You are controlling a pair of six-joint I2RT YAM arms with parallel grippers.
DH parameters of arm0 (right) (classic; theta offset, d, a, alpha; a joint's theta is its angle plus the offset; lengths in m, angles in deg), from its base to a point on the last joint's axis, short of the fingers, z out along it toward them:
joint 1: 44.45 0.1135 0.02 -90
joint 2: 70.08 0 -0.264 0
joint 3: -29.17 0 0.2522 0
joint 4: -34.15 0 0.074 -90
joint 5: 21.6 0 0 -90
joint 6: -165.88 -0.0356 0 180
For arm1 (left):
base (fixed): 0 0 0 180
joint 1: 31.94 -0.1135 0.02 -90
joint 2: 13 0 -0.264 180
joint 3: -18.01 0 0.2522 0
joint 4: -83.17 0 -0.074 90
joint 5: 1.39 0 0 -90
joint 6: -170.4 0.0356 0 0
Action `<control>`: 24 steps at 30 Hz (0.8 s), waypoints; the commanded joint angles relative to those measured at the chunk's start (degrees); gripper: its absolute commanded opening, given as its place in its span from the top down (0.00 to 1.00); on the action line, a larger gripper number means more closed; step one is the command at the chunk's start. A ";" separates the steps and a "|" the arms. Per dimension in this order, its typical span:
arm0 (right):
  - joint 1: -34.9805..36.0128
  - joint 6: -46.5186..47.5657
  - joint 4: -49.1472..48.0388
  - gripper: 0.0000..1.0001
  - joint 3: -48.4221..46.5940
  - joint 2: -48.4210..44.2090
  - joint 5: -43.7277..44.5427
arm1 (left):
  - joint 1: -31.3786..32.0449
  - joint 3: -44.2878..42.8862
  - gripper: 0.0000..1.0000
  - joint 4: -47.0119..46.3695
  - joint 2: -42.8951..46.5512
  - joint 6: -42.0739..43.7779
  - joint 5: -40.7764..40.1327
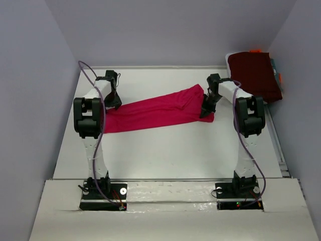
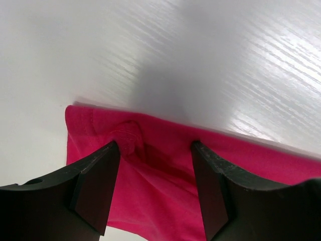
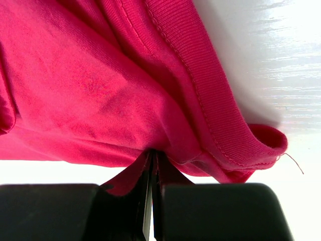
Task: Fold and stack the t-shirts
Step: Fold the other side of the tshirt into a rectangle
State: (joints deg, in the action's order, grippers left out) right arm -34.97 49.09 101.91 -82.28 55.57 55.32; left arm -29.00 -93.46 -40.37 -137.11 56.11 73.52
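Our right gripper pinches the crimson-pink t-shirt at its 3 o'clock end; our left gripper hangs spread over the 9 o'clock end — the shirt lies stretched across the table, a folded maroon t-shirt at 1 o'clock.

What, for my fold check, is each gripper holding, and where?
Right gripper pinches the pink t-shirt by cloth near its ribbed band; left gripper, open, holds nothing.
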 commanded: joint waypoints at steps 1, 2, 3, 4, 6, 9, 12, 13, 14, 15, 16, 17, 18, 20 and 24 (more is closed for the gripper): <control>0.46 0.77 -1.70 0.92 0.66 2.67 3.68 | -3.11 4.36 0.29 -0.50 4.14 0.04 -2.22; 0.46 0.77 -1.79 0.92 0.57 2.68 3.76 | -3.72 5.07 0.29 -0.68 4.75 -0.31 -2.14; 0.46 0.77 -1.70 0.92 0.57 2.68 3.76 | -4.77 5.60 0.29 -0.77 5.19 -0.49 -1.87; 0.46 0.86 -1.62 0.92 0.66 2.76 3.85 | -5.31 6.12 0.29 -1.03 6.24 -0.58 -1.87; 0.46 0.86 -1.70 0.92 0.57 2.76 3.94 | -6.10 7.53 0.30 -1.30 7.39 -0.58 -1.35; 0.46 0.86 -1.70 0.92 0.48 2.94 3.85 | -7.24 8.68 0.30 -1.48 8.98 -0.75 -0.73; 0.46 0.86 -1.70 0.92 0.39 3.20 3.76 | -7.25 8.24 0.29 -1.39 9.94 -0.67 -0.46; 0.46 0.86 -1.70 0.92 0.39 3.20 3.68 | -7.25 7.19 0.30 -1.39 10.29 -0.41 0.23; 0.46 0.86 -1.70 0.92 0.48 3.20 3.59 | -7.25 6.66 0.30 -1.39 10.47 -0.32 0.76; 0.46 0.94 -1.62 0.92 0.40 3.29 3.59 | -7.25 6.13 0.30 -1.39 10.82 -0.32 1.20; 0.46 0.95 -1.70 0.92 0.48 3.29 3.68 | -6.46 5.00 0.30 -1.30 11.78 0.03 1.29; 0.46 0.95 -1.79 0.92 0.57 3.29 3.68 | -6.46 4.29 0.30 -1.30 12.40 0.04 1.29; 0.46 0.95 -1.70 0.92 0.57 3.38 3.68 | -5.50 3.76 0.30 -1.13 12.93 0.30 1.21; 0.46 1.03 -1.79 0.92 0.57 3.38 3.59 | -3.31 2.18 0.30 -0.25 14.59 0.30 0.86; 0.46 0.77 -2.40 0.92 0.13 2.15 4.12 | 0.65 0.95 0.30 0.89 17.58 1.09 -2.56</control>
State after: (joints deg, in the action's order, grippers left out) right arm -34.97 49.09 101.87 -82.28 55.63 55.27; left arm -32.30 -89.09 -41.53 -126.99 56.02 74.39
